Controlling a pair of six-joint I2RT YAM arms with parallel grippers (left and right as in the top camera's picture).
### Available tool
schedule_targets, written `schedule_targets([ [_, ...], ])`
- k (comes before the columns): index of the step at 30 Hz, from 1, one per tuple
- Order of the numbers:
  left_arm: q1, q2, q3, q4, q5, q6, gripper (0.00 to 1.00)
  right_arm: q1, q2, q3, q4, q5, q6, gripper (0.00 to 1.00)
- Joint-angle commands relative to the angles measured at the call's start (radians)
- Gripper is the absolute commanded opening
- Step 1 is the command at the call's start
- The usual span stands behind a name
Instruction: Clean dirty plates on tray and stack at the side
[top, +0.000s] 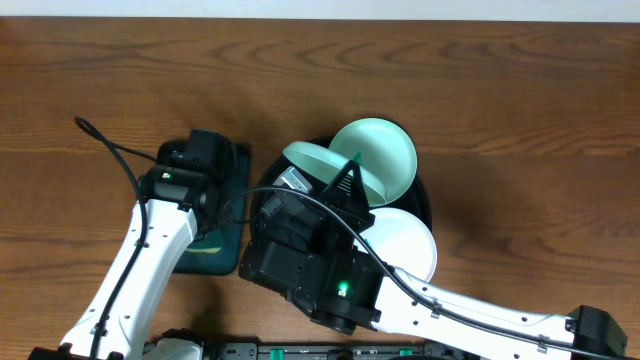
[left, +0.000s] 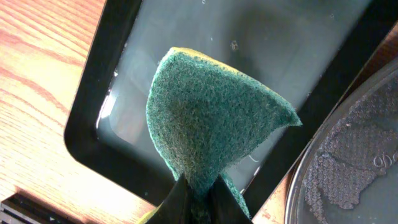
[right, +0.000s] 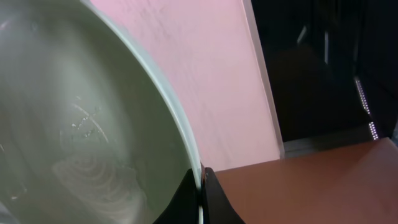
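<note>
The right gripper (right: 200, 190) pinches a mint plate (right: 81, 124) by its rim, tilted for scrubbing; the left gripper (left: 198, 199) clamps the green sponge (left: 211, 118) (over the water tray (left: 93, 112), probably for wetting).

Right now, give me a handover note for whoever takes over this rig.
Left gripper: shut on the green scouring sponge, over the rectangular black tray.
Right gripper: shut on a mint-green plate by its rim, tilted above the round black tray; faint streaks inside.
Second mint-green plate and white plate lie on that tray.
Done: nothing stacked yet.
Left: wipe the plates, stack all three on the tabletop.
</note>
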Motion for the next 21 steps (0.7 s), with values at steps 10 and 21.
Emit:
schedule_targets([
  [10, 0.006, 0.005, -0.003, -0.003, -0.028, -0.013, 0.07, 0.027, 0.011, 0.025, -0.076, -0.267, 0.154, 0.01],
  [21, 0.006, 0.005, -0.003, -0.008, -0.028, -0.013, 0.07, -0.177, 0.018, 0.013, -0.238, -0.804, 0.617, 0.01],
])
